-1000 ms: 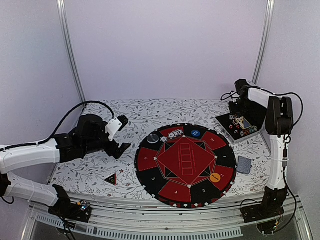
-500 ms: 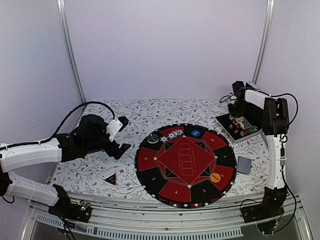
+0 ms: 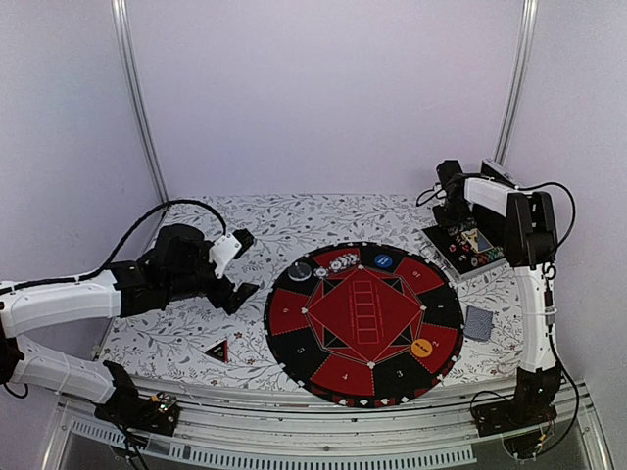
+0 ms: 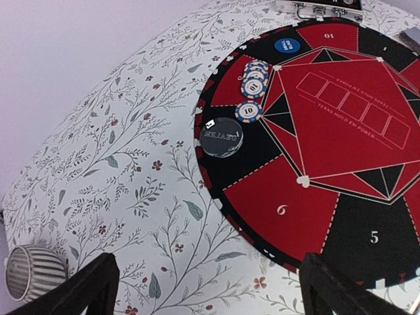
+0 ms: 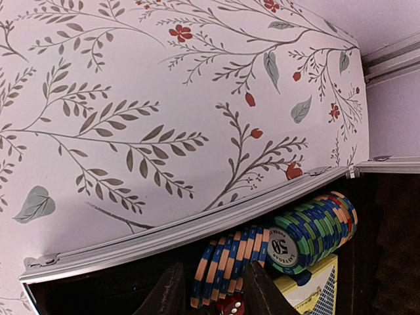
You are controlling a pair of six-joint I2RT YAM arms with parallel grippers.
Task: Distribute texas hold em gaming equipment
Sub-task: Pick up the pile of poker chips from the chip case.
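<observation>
Floral table (image 5: 131, 98) — left gripper (image 4: 209, 262) jaws wide, right gripper (image 5: 211, 272) jaws narrowly apart — chips (image 5: 315, 226) half-hidden.

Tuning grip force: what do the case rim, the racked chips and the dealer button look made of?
Case rim: looks like aluminium, silver with a soft satin sheen. Racked chips: likely plastic or clay composite, matte striped edges, printed end label. Dealer button: probably hard plastic, dark smooth face, white lettering.
</observation>
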